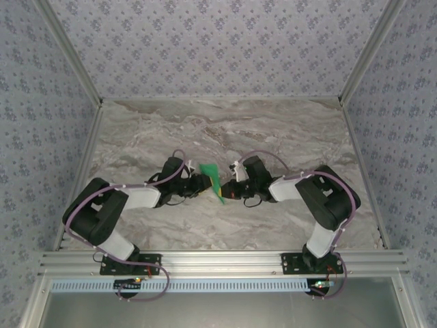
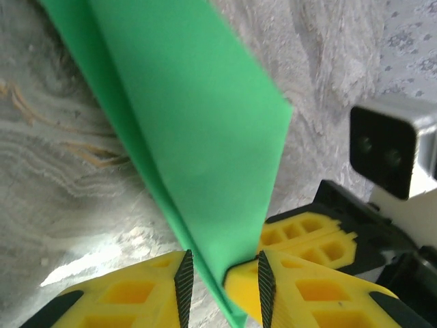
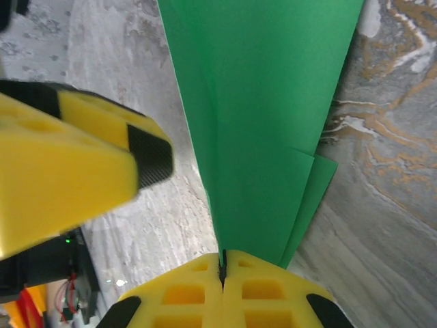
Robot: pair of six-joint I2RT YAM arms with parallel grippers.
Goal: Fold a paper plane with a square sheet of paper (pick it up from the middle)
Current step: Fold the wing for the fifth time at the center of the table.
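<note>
Grey-veined marble tabletop (image 1: 287, 130) — patterned wallpaper walls (image 1: 218, 41) on three sides, aluminium rail (image 1: 225, 260) along the near edge.

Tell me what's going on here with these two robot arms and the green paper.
The two arms meet over the marble table, working on a folded green paper held up between them. The right fingers are shut on its creased edge and carry it. The left fingers sit on either side of the paper's narrow end with a gap between them, so they are not pinching it. The paper is folded into long, layered flaps and looks only part-way to a plane.
</note>
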